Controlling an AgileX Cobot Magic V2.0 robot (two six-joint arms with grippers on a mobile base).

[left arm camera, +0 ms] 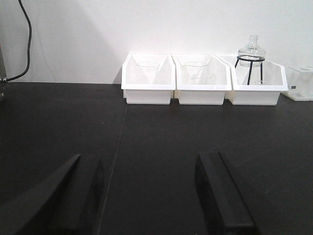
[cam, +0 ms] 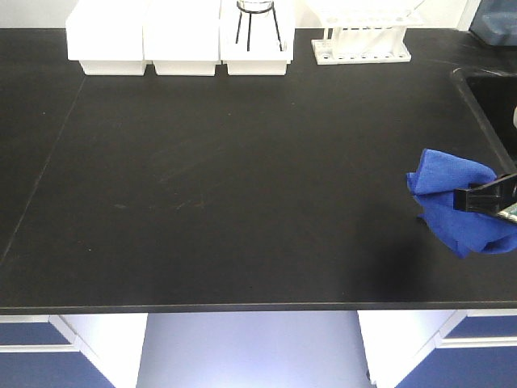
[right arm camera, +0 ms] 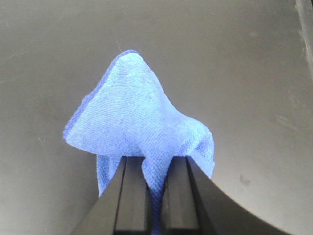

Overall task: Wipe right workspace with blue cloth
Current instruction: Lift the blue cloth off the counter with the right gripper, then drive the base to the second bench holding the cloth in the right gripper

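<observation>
Right claw [right arm camera: 155,164] pinches cloth [right arm camera: 137,112] by thin fold, lower centre of frame — drag on bench [right arm camera: 244,73] may pull it free; left claw [left arm camera: 149,169] wide, empty.

Soft fuzzy blue cloth [right arm camera: 139,115], matt black benchtop [cam: 226,186] faintly scuffed, smooth white plastic bins [left arm camera: 148,96], clear glass flask [left arm camera: 252,49]
</observation>
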